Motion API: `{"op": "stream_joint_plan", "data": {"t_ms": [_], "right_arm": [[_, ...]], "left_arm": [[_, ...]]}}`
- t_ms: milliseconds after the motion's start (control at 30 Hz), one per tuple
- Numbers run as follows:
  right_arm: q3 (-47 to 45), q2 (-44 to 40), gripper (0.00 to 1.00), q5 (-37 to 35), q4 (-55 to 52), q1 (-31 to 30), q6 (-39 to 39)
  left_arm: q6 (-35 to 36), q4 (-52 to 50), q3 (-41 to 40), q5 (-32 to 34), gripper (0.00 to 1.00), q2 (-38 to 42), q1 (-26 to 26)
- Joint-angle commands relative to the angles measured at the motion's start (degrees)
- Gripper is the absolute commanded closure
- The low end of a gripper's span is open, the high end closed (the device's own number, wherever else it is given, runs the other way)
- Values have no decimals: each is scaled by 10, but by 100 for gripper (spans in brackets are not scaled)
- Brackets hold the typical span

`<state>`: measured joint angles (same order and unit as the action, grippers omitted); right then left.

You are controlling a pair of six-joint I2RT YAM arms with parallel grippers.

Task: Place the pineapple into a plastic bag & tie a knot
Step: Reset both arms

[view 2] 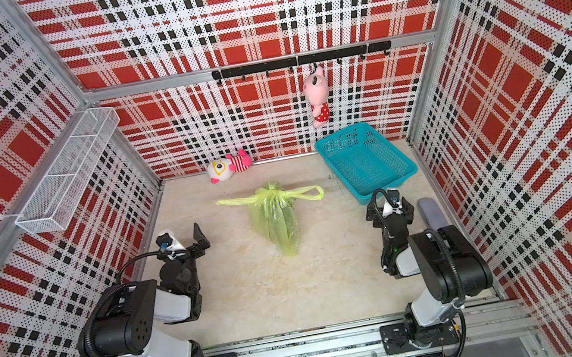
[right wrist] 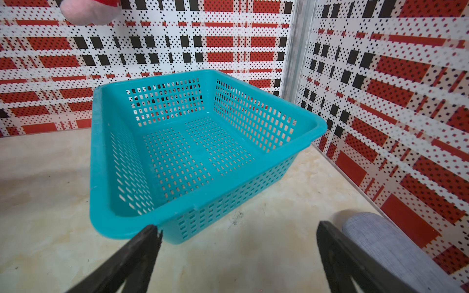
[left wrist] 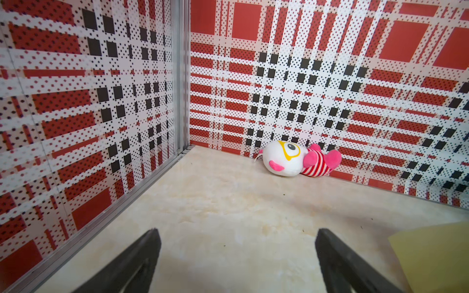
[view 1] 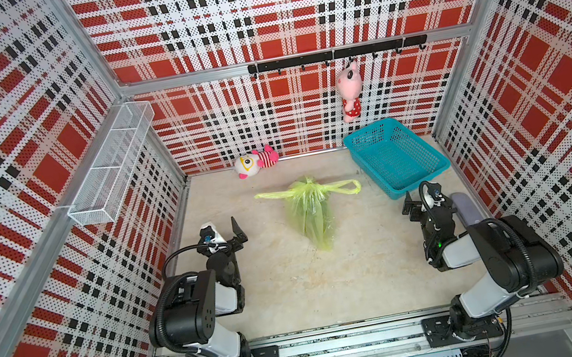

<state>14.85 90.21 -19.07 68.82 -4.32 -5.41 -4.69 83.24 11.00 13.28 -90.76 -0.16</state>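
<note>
The yellow-green plastic bag [view 1: 309, 219] [view 2: 274, 224] lies on the table's middle, its neck pointing at the back wall. Its neck is gathered into a knot [view 1: 311, 187] [view 2: 273, 194], with two handle ends sticking out sideways. A darker green shape shows through the film; the pineapple itself is not plainly seen. My left gripper [view 1: 237, 235] [view 2: 201, 239] [left wrist: 237, 232] hovers left of the bag, open and empty. My right gripper [view 1: 412, 205] [view 2: 374, 211] [right wrist: 236, 228] stands open and empty to the bag's right, just in front of the basket.
A teal mesh basket [view 1: 369, 130] [right wrist: 97, 152] sits empty at the back right. A white and pink plush [view 1: 256, 163] [left wrist: 291, 158] lies against the back wall, and another pink plush [view 1: 349, 92] hangs from the hook rail. A grey pad [view 1: 464, 206] [right wrist: 380, 241] lies by the right wall.
</note>
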Motion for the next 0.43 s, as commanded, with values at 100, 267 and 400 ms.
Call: {"op": "stream_joint_plan", "data": {"t_ms": [100,267,400], "right_arm": [[6,1,0,-9,3,1,5],[10,1,0,-9,-3,1,3],[6,0,0,-10,2,1,4]], "left_arm": [[17,-16,5,22,2,4,-1],[17,-16,4,22,2,4,0],[17,-16,4,21,2,4,-1]]}}
